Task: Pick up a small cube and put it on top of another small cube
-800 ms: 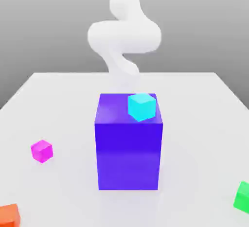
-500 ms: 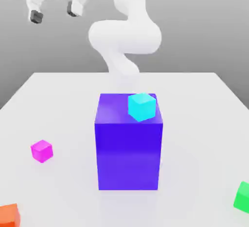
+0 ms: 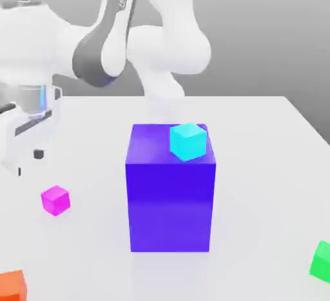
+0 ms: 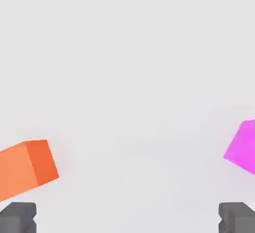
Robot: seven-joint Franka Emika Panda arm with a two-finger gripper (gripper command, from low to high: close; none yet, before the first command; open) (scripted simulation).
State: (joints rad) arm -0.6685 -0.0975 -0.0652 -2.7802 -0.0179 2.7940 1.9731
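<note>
So the pink cube [image 3: 55, 200] is sitting flat on the white bench [image 3: 258, 164], off to the exterior view's left of the big purple block [image 3: 171, 196] and well apart from it, with an orange cube [image 3: 11, 285] nearer the front corner. The pincer [image 4: 127, 219] hangs above the bench near the pink cube, spread wide with nothing in it; from the hand camera you can see both dark fingertips [image 4: 17, 217] far apart, the pink cube by one and the orange one by the other. My guess is the cube is light and rigid, but those faces look glossy, so probably a bit slippery. I'd line up over it and squeeze two opposite flat sides, low and centred, not the corners. There's a cyan cube [image 3: 187, 142] on top of the purple block and a green one [image 3: 320, 260] off toward the exterior view's right.
</note>
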